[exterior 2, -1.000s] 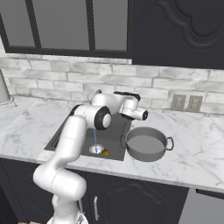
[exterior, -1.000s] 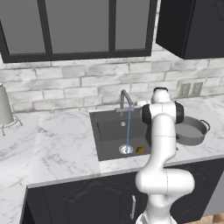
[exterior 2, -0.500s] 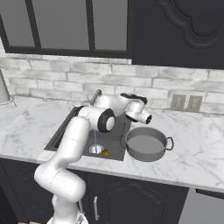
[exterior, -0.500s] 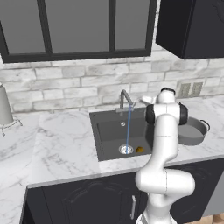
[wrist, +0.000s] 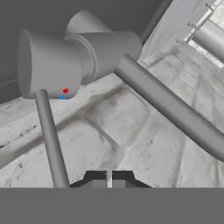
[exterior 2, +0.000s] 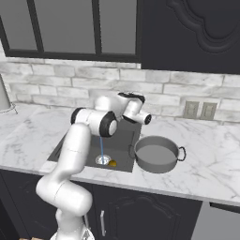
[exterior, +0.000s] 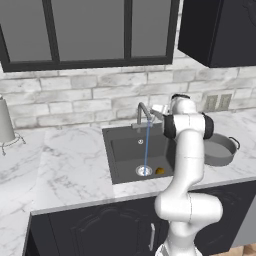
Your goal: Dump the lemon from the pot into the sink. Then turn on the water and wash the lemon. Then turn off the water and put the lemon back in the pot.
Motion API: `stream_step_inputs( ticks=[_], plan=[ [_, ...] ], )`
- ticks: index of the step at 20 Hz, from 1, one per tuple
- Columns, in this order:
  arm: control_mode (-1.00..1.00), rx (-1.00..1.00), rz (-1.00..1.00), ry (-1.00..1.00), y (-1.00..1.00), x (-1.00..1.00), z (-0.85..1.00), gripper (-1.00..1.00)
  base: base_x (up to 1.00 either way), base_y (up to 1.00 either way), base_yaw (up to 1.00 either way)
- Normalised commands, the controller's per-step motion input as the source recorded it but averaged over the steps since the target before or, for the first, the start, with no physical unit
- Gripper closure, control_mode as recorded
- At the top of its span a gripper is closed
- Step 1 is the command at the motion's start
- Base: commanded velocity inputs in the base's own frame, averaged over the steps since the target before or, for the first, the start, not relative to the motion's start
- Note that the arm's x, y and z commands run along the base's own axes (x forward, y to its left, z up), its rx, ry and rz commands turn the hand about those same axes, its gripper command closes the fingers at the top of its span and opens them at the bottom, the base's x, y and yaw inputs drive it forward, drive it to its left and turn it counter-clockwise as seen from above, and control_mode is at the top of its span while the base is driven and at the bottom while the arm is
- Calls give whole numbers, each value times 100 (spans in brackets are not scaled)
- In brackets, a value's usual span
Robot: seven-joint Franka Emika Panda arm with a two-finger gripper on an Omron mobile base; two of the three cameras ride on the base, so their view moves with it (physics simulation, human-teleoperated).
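— Item one, the lemon (exterior: pixel 159 171)?
— We log it on the sink (exterior: pixel 125 149) floor, just beside the silver drain (exterior: pixel 144 171), where the water (exterior: pixel 146 147) stream lands.
— The pot (exterior 2: pixel 157 154)?
— On the marble counter (exterior: pixel 75 170), right of the basin.
— The gripper (wrist: pixel 109 183)?
— Fingers pressed together, gripping nothing, close by the faucet (wrist: pixel 83 52) — its lever (wrist: pixel 51 140) alongside.

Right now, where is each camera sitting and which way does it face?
Left base view: behind the arm, on its left, looking forward and down at the sink, faucet, running water, lemon and pot; the white arm rises at lower right.
Right base view: behind, on its right, same counter; the arm rises at lower left.
Hand view: on the hand, close on the right of the faucet body and spout; the shut tool shows at the bottom.
Both base views share sink, water, lemon, pot.
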Motion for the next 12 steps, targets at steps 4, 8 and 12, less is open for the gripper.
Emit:
stream_step_inputs(
  ticks=[4,8,12],
  plan=[
    [-100,1,-2,32,-5,-7,53,100,0,0,0],
    [-100,2,-6,32,-29,-36,31,100,0,0,0],
    [-100,7,-10,26,-18,-64,14,100,0,0,0]
  ],
)
